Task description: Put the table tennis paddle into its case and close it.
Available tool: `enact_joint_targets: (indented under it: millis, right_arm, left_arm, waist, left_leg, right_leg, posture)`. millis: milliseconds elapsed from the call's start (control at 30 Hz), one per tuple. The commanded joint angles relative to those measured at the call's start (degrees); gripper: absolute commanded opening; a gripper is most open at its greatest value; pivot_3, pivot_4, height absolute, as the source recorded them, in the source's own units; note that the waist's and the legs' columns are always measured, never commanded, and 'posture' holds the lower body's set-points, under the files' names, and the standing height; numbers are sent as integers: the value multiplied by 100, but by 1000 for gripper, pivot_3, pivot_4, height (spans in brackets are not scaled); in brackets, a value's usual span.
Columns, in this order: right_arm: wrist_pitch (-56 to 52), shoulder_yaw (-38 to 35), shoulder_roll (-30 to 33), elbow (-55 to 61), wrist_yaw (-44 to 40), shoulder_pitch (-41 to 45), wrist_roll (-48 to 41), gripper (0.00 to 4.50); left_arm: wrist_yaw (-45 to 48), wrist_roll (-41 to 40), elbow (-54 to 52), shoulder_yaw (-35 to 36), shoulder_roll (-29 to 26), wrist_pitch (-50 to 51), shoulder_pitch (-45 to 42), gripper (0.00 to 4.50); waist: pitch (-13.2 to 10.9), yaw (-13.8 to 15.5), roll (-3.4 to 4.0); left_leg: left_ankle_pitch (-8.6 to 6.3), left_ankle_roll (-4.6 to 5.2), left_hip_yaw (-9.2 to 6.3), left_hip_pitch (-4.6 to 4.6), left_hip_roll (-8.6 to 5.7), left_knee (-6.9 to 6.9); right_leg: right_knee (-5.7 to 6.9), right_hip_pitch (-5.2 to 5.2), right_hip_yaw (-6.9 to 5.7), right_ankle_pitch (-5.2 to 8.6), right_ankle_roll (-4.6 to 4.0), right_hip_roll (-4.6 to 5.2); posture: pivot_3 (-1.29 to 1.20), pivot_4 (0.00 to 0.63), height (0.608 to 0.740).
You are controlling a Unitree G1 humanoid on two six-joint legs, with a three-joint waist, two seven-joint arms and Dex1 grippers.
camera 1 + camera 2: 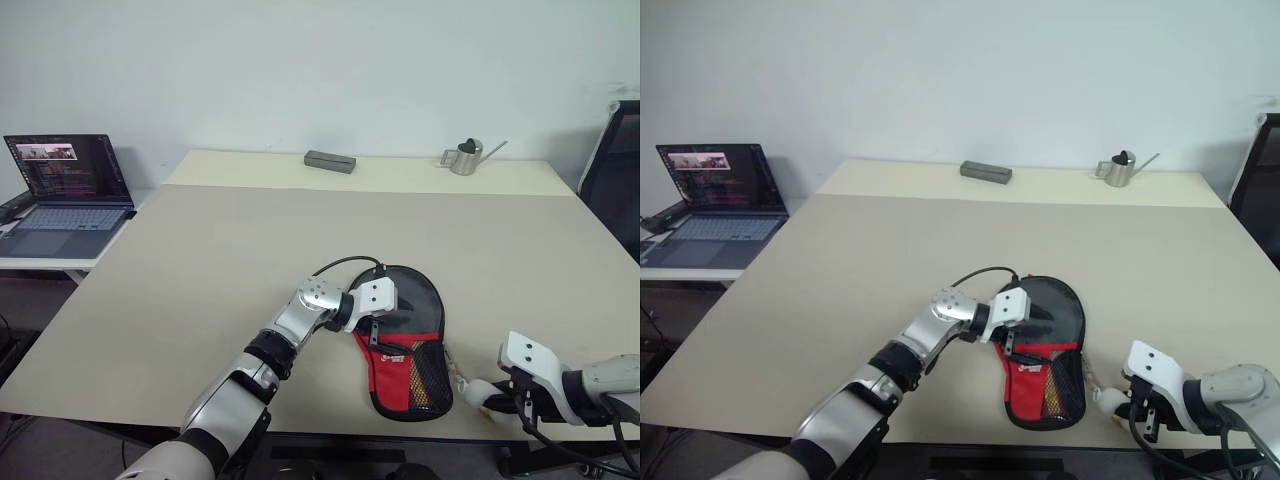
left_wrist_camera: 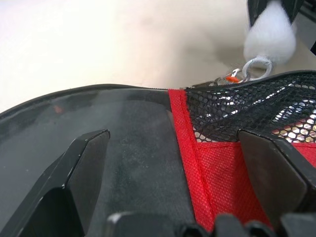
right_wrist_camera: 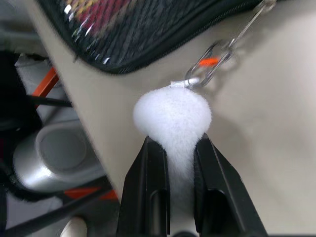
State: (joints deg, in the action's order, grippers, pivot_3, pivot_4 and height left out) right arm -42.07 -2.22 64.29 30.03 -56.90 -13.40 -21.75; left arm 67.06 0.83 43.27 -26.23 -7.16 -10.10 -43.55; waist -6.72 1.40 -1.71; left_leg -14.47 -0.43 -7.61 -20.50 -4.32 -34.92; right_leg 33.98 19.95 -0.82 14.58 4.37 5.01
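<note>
The case (image 1: 405, 340), black with a red lower panel and a mesh pocket, lies flat near the table's front edge. The table tennis paddle is hidden. My left gripper (image 1: 395, 305) is open and rests on top of the case, its fingers (image 2: 84, 163) spread over the black fabric and the red panel. A white pompom (image 3: 173, 116) hangs from the case's zipper by a metal ring (image 3: 207, 66). Just right of the case, my right gripper (image 3: 177, 143) is shut on that pompom (image 1: 478, 392).
A laptop (image 1: 70, 190) sits on a side desk at the left. A grey block (image 1: 329, 161) and a small metal watering can (image 1: 465, 157) stand at the table's far edge. A dark chair (image 1: 615, 170) is at the right. The table's front edge runs just below the case.
</note>
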Motion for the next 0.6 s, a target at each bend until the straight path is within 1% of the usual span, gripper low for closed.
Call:
enact_joint_targets:
  millis: [33, 200, 433, 600]
  right_arm:
    - [0, -424, 192, 332, -269, -203, -182, 177]
    - [59, -576, 316, 526, -498, -425, -258, 177]
    - [188, -553, 462, 840, -739, -759, -248, 174]
    - [433, -555, 650, 1161, -936, -1188, -85, 174]
  left_arm:
    - [-26, 619, 617, -416, -77, 72, 275, 4500]
    - [-52, 632, 622, -442, -29, 77, 334, 4500]
    - [-83, 641, 582, -449, 6, 130, 390, 4500]
    - [-94, 642, 567, -454, 10, 153, 399, 4500]
  waist:
    - [3, 0, 0]
    - [10, 14, -5]
    - [13, 31, -8]
    - [13, 39, -9]
  left_leg:
    - [0, 0, 0, 1, 0, 0]
    - [0, 0, 0, 4, 0, 0]
    - [-2, 0, -3, 4, -1, 0]
    - [-3, -1, -5, 4, -2, 0]
  right_leg:
    - [0, 0, 0, 0, 0, 1]
    - [-1, -7, -2, 2, 3, 2]
    - [-3, -10, -8, 9, 7, 4]
    - [-5, -16, -11, 11, 7, 10]
  posture:
    - [0, 150, 740]
    - [0, 150, 740]
    - [0, 150, 740]
    - [0, 150, 740]
